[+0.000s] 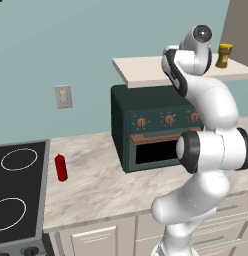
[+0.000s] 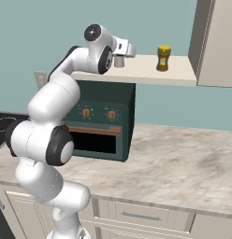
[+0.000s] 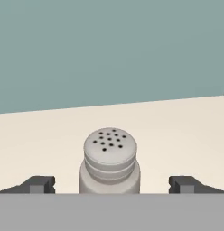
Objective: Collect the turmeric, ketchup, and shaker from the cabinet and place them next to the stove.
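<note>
The grey shaker (image 3: 110, 162), with a perforated rounded cap, stands upright on the cream cabinet shelf (image 3: 177, 131) between my gripper's (image 3: 111, 184) spread fingertips (image 3: 39, 184), touching neither. In the right base view the gripper (image 2: 121, 56) is at the shaker (image 2: 119, 62) on the shelf (image 2: 150, 74). The turmeric (image 2: 163, 58), a yellow-lidded jar, stands further right on the shelf, near the taupe door (image 2: 216, 42); it is also in the left base view (image 1: 224, 55). The red ketchup (image 1: 60, 167) stands upright on the counter just right of the black stove (image 1: 18, 185).
A dark green toaster oven (image 1: 151, 130) with copper knobs sits on the marble counter (image 1: 96, 185) directly under the shelf. A wall outlet (image 1: 63, 96) is above the counter. Cream drawer fronts (image 2: 136, 214) run below the counter edge.
</note>
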{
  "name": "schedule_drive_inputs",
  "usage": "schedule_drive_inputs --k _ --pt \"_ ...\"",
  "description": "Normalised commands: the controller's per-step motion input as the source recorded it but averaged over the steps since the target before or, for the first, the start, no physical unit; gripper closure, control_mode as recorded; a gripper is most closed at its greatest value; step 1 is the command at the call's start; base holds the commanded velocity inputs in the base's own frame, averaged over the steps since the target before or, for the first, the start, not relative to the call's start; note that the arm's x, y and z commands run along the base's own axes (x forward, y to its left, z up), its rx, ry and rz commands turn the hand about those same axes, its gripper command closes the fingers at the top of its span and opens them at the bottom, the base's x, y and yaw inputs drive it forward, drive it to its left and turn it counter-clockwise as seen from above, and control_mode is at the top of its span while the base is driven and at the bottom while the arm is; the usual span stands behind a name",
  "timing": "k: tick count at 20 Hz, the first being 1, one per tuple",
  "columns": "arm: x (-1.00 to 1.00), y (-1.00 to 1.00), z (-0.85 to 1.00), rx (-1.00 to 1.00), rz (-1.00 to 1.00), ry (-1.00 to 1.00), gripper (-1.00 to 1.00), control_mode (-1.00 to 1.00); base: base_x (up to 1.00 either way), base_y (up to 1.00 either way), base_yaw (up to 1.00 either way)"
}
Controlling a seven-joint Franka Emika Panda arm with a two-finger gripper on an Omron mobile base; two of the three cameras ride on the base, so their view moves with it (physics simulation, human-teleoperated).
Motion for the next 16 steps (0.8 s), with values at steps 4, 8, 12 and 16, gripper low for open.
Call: schedule_drive_inputs --k 4,8,12,16 --pt "0.13 0.00 -0.16 0.00 0.00 0.00 -1.00 -1.00 0.00 0.00 0.00" --pt "0.12 0.00 -0.16 0.00 0.01 0.00 1.00 -1.00 0.00 0.00 0.00" --pt "0.09 0.00 -0.14 0.00 0.01 0.00 1.00 -1.00 0.00 0.00 0.00" --pt "0.03 0.00 -0.03 0.00 0.00 0.00 1.00 -1.00 0.00 0.00 0.00"
